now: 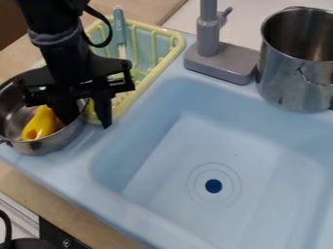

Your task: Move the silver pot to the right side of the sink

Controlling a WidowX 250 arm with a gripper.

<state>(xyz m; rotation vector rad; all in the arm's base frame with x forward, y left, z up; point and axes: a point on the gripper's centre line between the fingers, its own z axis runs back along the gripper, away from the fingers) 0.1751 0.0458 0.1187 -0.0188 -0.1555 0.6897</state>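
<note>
Silver pot: gripper astride wall, jaws spread; pinch firmly, lift level (yellow toy inside), cross sink.

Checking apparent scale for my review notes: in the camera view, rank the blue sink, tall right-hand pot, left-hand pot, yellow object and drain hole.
1. blue sink
2. tall right-hand pot and left-hand pot: order unsure, one cut off, the other partly hidden
3. yellow object
4. drain hole

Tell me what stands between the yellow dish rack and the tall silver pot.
The camera view shows a gray faucet between the yellow dish rack and the tall silver pot.
</note>
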